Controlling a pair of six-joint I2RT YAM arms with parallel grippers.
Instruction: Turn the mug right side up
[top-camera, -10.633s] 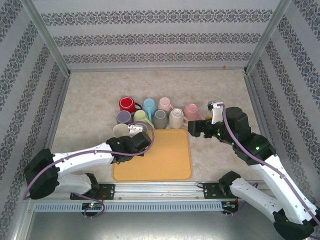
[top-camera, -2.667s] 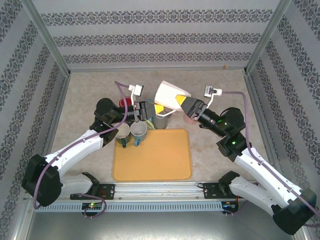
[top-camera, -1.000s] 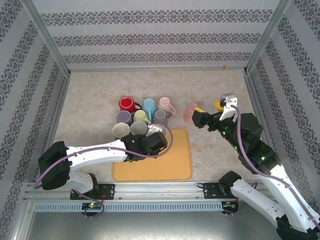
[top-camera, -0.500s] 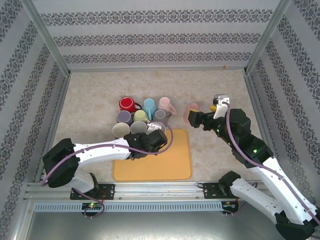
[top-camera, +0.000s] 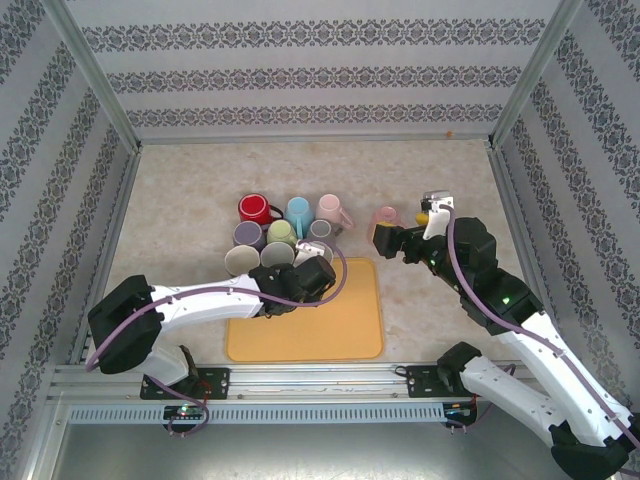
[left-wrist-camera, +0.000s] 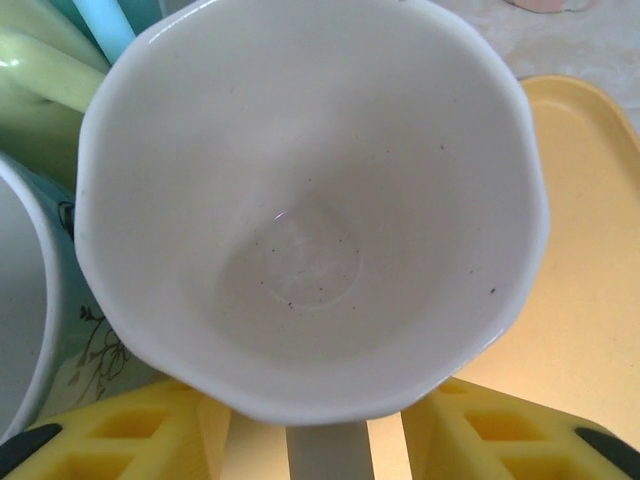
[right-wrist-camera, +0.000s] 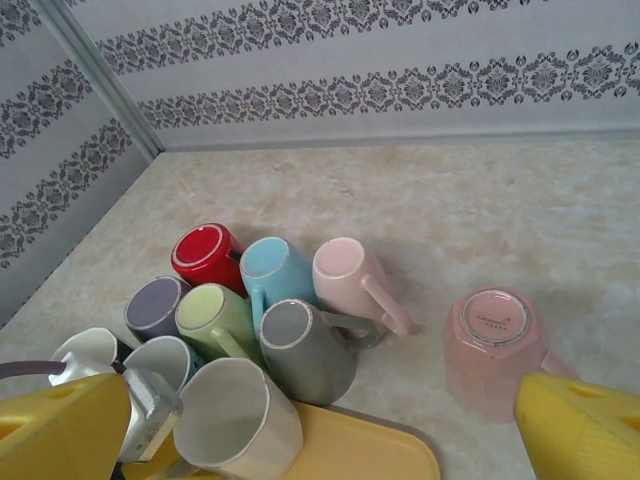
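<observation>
I'm watching the left gripper (left-wrist-camera: 318, 445) letting go. A second ago it was clenched on the handle of the white mug (left-wrist-camera: 310, 200); now its jaws are parting, with slivers of tray showing on either side of the handle. The mug is standing mouth up, at the 12 o'clock edge of the yellow tray (top-camera: 345, 325), tight against the teal mug (top-camera: 277, 257) at its 9 o'clock. I'm reading that as this mug being done, provided it stays put as the fingers clear.

Meanwhile the right gripper (top-camera: 386, 236), jaws spread wide and holding nothing, is edging in on the pink mug (right-wrist-camera: 490, 345), which is sitting base up on the table at the tray's 1 o'clock. I'm judging that one to be next.
</observation>
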